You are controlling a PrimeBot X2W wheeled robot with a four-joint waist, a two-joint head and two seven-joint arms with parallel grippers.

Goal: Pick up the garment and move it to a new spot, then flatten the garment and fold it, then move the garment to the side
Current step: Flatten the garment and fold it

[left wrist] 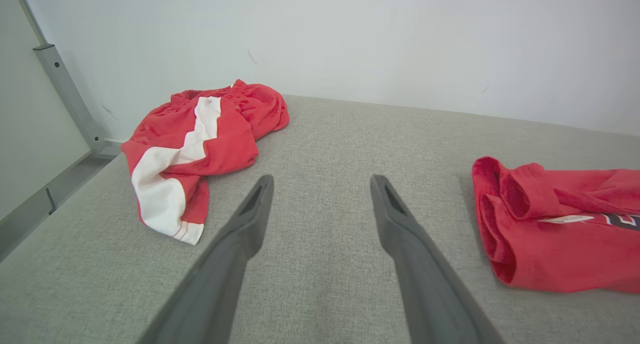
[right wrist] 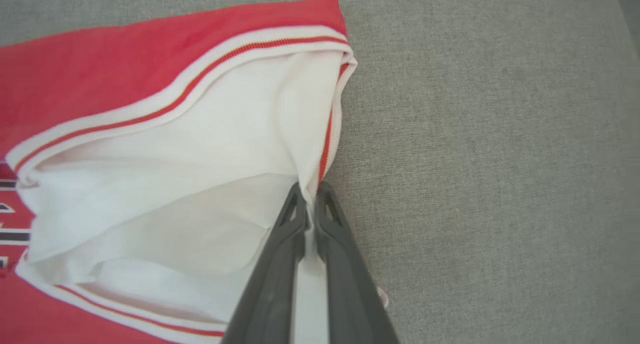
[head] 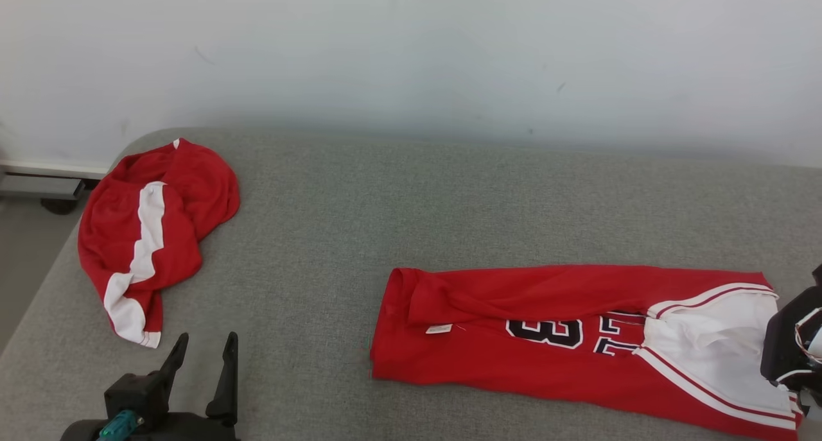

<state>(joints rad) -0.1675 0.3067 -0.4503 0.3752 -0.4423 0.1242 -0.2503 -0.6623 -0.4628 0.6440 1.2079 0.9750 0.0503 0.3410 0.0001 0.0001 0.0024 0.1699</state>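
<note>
**Count.** You have two garments and two grippers on one surface.

**Left side.** One pair of red shorts (head: 154,235) with a white side stripe lies crumpled. It sits ahead and to the left of your left gripper (head: 207,339), near it but not touching. That gripper's two fingers stand wide apart over bare cloth, with nothing between them.

**Middle.** Well apart to that gripper's right lies the one red jersey (head: 546,338), folded into a long band. Black-and-white numerals show on it, and a small white label sits near its rolled left end. Its white-trimmed opening is at the right end.

**Right side.** Your right gripper (right wrist: 311,190) is clamped on the jersey, with the white, red-striped trim pinched between the two fingers pressed together. In the right wrist view the cloth spreads to the left of the fingers, and bare surface lies to their right.

**Surface and room.** There is one grey, woven, padded top (head: 385,197), flat, with a plain white wall (head: 411,43) behind its far edge. Its far left corner is rounded. Beyond the left edge you see floor (head: 26,255) and a grey metal rail (left wrist: 65,93) by the wall.

**Edges and open room.**
- A broad bare strip lies between the left gripper and the jersey.
- Another bare strip lies between the jersey and the wall.
- The shorts lie close to the left edge.
- Past the jersey's right end, I cannot tell where the surface stops.
</note>
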